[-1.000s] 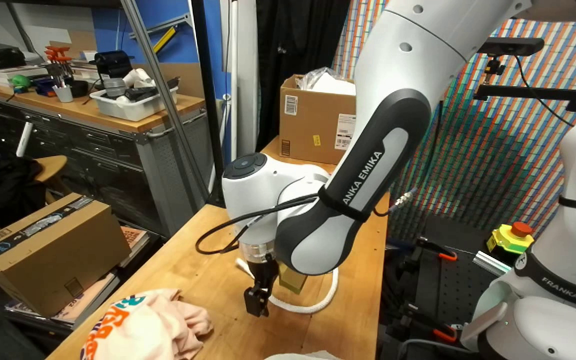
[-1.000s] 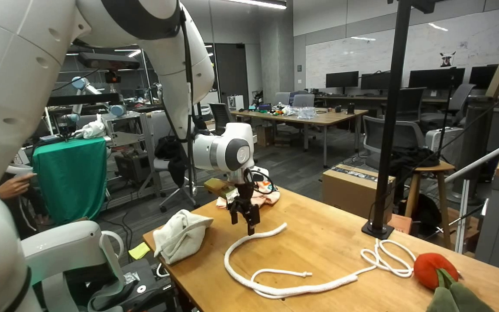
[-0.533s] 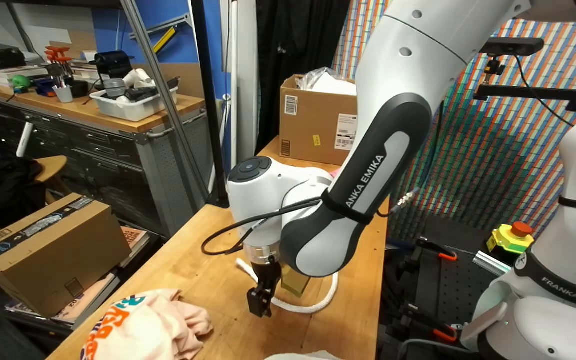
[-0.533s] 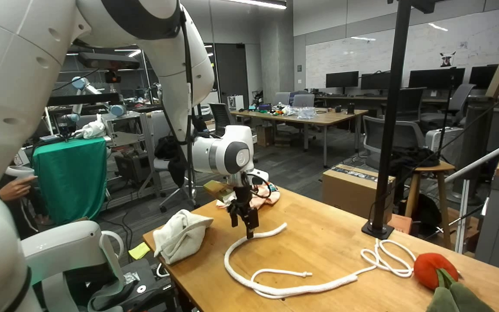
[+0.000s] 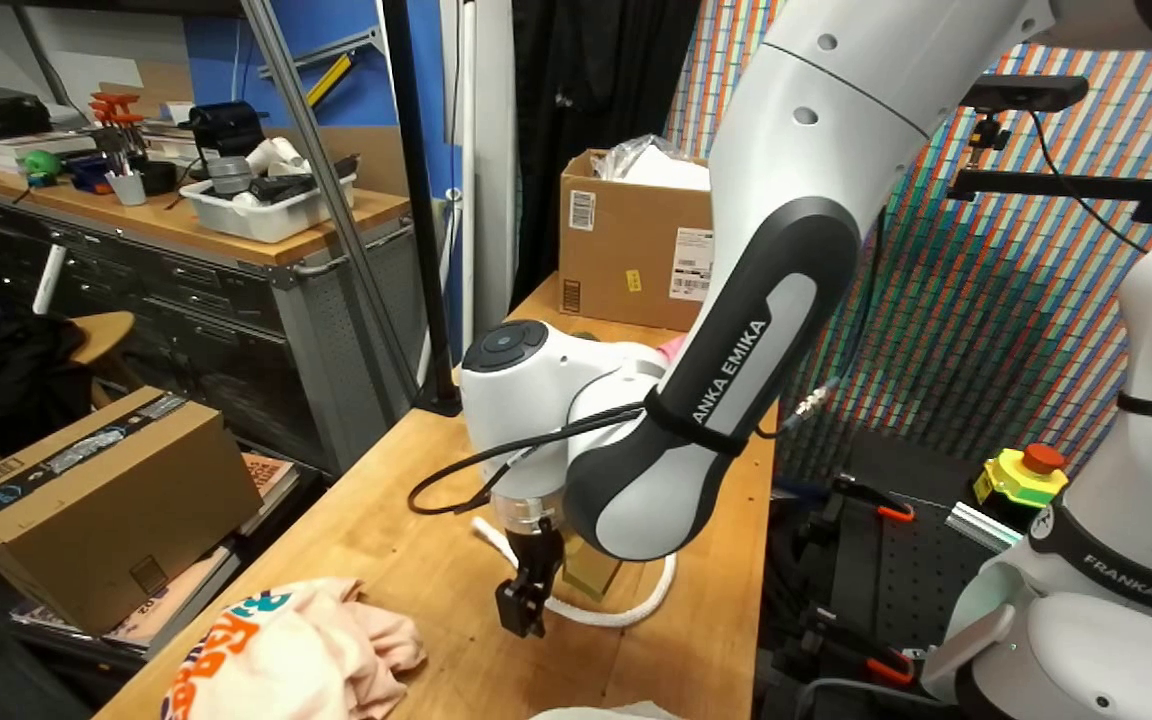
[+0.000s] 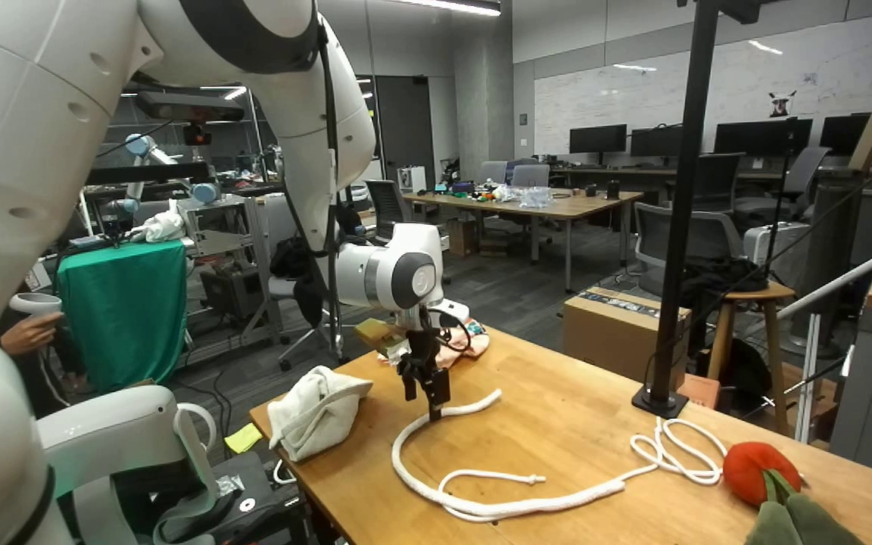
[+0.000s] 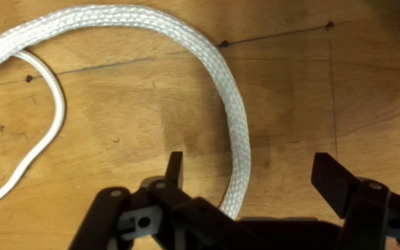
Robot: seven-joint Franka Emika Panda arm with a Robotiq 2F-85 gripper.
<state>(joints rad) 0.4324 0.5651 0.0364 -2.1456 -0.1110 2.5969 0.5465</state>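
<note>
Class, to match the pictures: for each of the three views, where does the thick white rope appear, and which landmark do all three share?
Wrist view: the thick white rope arches from the left edge across the top, then down to the pincer.
In an exterior view: the rope curves at lower middle, partly hidden behind pincer and arm.
In an exterior view: the rope bends through the lower middle.
Shared landmark: the pincer.
</note>
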